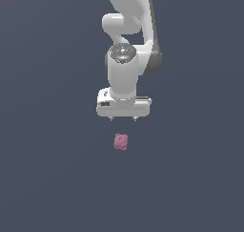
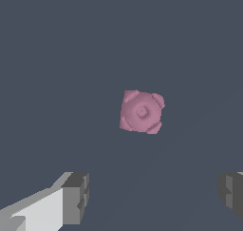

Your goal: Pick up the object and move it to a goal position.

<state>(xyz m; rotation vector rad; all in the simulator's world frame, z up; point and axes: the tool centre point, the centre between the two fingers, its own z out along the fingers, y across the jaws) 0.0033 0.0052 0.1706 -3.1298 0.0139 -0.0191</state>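
End effector (image 1: 123,118) spread wide, empty, above the pink object (image 1: 121,142); nothing stands between them.

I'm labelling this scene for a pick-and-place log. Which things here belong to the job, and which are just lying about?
Belongs to the job:
- pink lump, the thing to pick up, lying free
- white tool, open, above the lump and not touching it

Just lying about:
- nothing else shows; only the plain dark grey floor under it. No goal marker is visible.
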